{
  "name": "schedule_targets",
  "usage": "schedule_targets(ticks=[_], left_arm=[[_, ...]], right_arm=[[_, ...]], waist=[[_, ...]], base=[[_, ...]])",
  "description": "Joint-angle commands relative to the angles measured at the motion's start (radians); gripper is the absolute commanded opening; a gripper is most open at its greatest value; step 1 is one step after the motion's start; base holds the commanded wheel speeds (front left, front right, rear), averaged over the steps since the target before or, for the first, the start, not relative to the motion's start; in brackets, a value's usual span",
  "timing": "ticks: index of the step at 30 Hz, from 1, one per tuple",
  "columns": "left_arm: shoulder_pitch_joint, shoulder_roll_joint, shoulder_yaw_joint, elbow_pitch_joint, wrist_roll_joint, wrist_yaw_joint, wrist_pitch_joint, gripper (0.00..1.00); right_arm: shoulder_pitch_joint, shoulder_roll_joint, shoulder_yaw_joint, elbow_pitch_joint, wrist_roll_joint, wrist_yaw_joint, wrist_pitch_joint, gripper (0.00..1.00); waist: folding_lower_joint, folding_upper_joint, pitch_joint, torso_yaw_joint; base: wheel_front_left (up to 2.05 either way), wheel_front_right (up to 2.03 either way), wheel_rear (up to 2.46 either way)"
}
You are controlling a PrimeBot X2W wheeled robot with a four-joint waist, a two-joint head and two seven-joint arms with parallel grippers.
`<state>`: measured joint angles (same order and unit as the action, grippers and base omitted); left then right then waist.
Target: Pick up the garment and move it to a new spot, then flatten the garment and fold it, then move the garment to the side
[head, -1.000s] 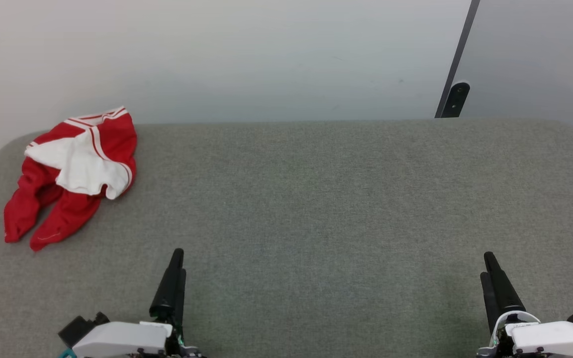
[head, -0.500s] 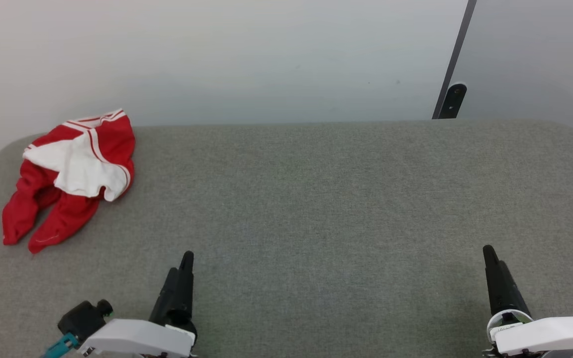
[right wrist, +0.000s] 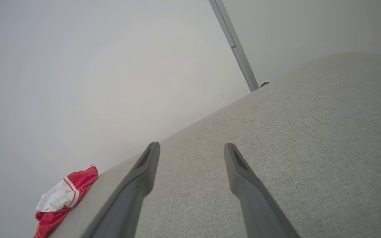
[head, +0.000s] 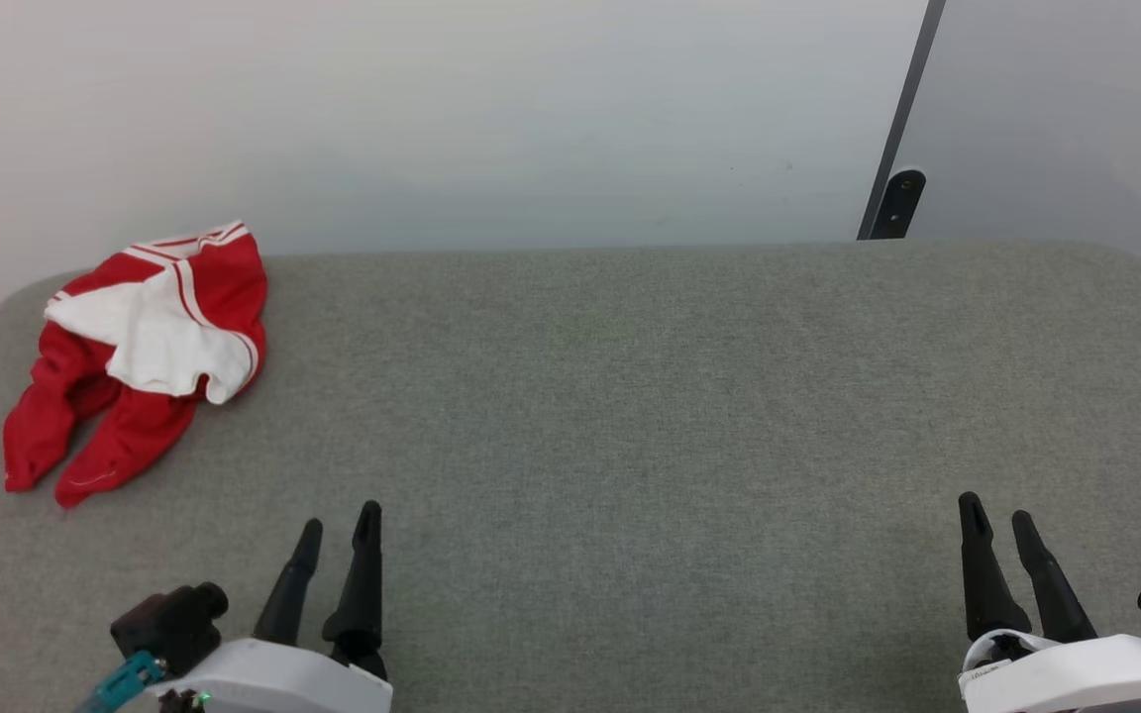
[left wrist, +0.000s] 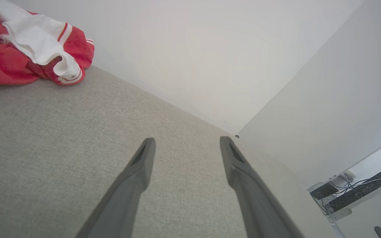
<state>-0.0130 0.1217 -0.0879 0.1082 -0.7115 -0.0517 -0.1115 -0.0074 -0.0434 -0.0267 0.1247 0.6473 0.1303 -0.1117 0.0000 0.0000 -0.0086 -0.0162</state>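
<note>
Two claws gape empty: left gripper (head: 340,517), right gripper (head: 994,507).
The garment (head: 150,342) lies crumpled, red under white, slanting from far striped trim to near-left ends.

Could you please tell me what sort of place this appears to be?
Most likely a robotics lab or test room rather than a home: a grey fabric-covered table set against bare white wall panels, cabled electronics on a white stand, and one crumpled garment lying on the table.
</note>
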Motion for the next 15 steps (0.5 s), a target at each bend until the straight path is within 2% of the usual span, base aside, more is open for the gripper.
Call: schedule_targets(ticks=[1, 6, 15], left_arm=[[0.003, 0.015, -0.002, -0.028, 0.056, -0.003, -0.013, 1.00], [0.019, 0.046, -0.009, -0.056, 0.153, 0.000, -0.026, 1.00], [0.050, 0.062, -0.010, -0.083, 0.258, 0.022, -0.050, 1.00]], right_arm=[[0.006, -0.006, -0.009, -0.008, -0.054, 0.001, -0.013, 1.00], [0.009, -0.006, -0.027, -0.005, -0.134, 0.001, -0.026, 1.00], [0.024, -0.006, -0.077, 0.001, -0.254, 0.001, -0.050, 1.00]], waist=[[0.0000, 0.0000, -0.001, 0.000], [0.0000, 0.0000, -0.005, -0.002], [0.0000, 0.0000, -0.017, -0.006]], base=[[0.00, 0.00, 0.00], [0.00, 0.00, 0.00], [0.00, 0.00, 0.00]])
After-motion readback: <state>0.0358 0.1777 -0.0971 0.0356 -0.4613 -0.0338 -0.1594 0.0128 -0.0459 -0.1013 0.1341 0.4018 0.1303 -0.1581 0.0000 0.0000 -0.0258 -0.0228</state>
